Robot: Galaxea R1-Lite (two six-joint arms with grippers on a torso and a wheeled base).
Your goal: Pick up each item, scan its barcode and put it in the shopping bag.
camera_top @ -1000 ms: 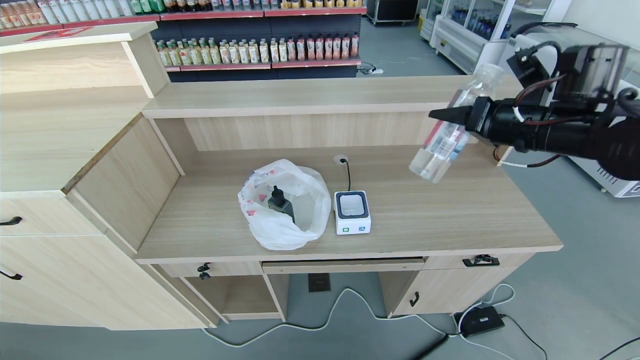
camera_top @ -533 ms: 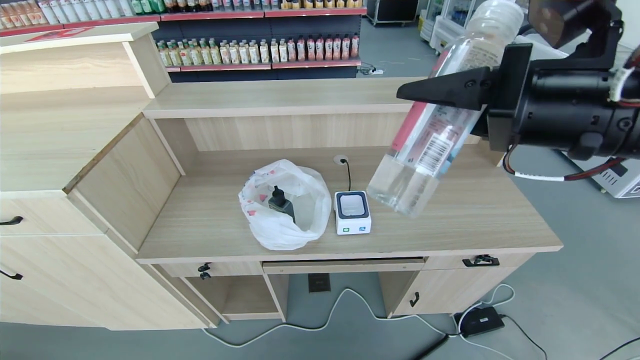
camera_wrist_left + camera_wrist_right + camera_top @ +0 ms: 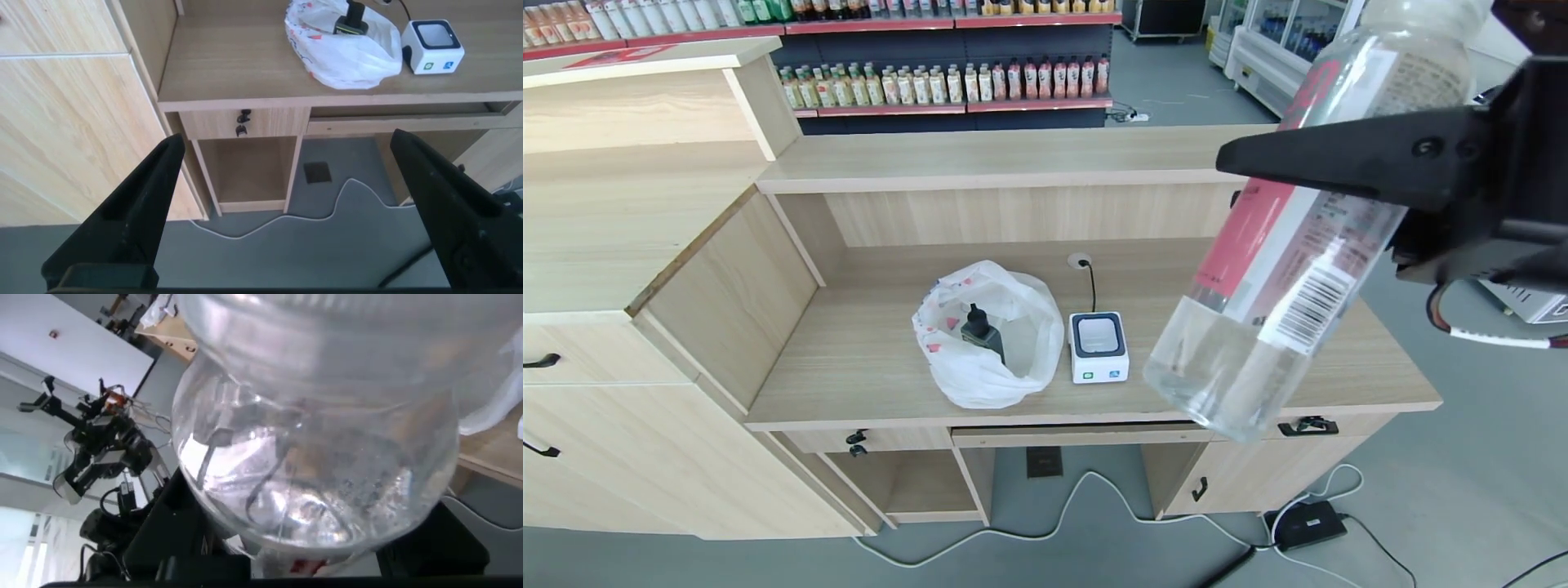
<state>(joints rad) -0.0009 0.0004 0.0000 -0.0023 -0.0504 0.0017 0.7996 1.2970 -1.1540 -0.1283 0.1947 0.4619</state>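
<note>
Right now the right hand point(image 3: 1290, 192) is clamped across the labelled middle of a clear plastic water bottle with a pink-and-white label point(image 3: 1258, 327). It holds the bottle tilted, base down, high above the right part of the pale wooden worktop point(image 3: 1307, 343). In the right wrist view the bottle's rounded shoulder point(image 3: 327, 457) fronts the lens, so the grip looks deep and firm. The black-and-white barcode point(image 3: 1313, 309) faces up and outward, away from the small white box scanner with a dark glass window point(image 3: 1098, 347), which sits on the worktop just beside the white plastic shopping bag point(image 3: 984, 335). A dark item point(image 3: 980, 327) already lies in the bag.

The step in hand looks like the scan. To do it well, the wrist likely needs to roll until the barcode looks down at the scanner window. The bottle should then come down over the scanner squarely, near the glass but not touching it, and pause there. The water inside will shift as the bottle turns, so a slow roll and a firm clamp suit it. The approach should stay clear of the bag's loose rim.

The left hand point(image 3: 288, 155) hangs low off the worktop's front left corner, fingers wide apart and holding nothing.
</note>
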